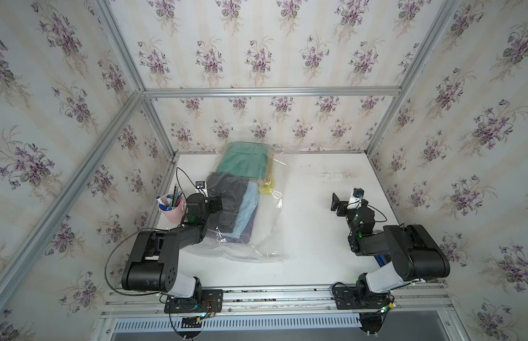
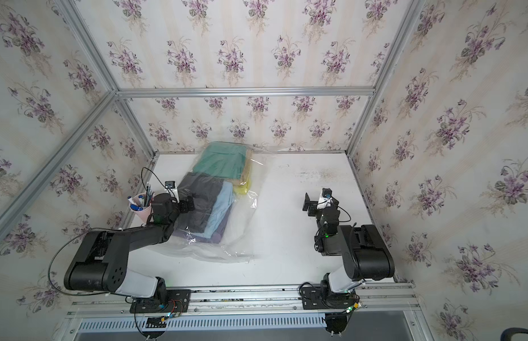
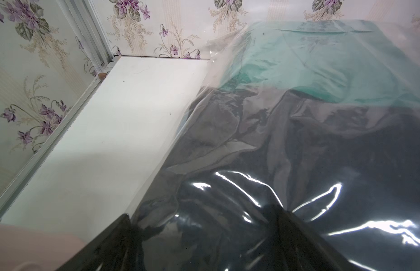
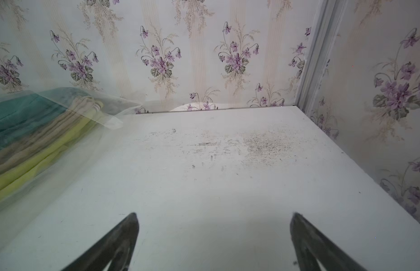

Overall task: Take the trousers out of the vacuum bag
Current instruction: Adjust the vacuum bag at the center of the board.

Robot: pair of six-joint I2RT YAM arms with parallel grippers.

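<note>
In both top views we look steeply down from high above the six o'clock edge onto the whole worktop [image 1: 315,230], facing the far wall [image 1: 271,118] at twelve. The two share almost the same field, shifted slightly sideways. Our left wrist camera hangs very near the vacuum bag [image 3: 298,164] around nine o'clock, aimed toward twelve. Our right wrist camera, around three o'clock, looks low across bare worktop toward twelve. Both wrist views catch the bag's twelve o'clock end and the far wall.
</note>
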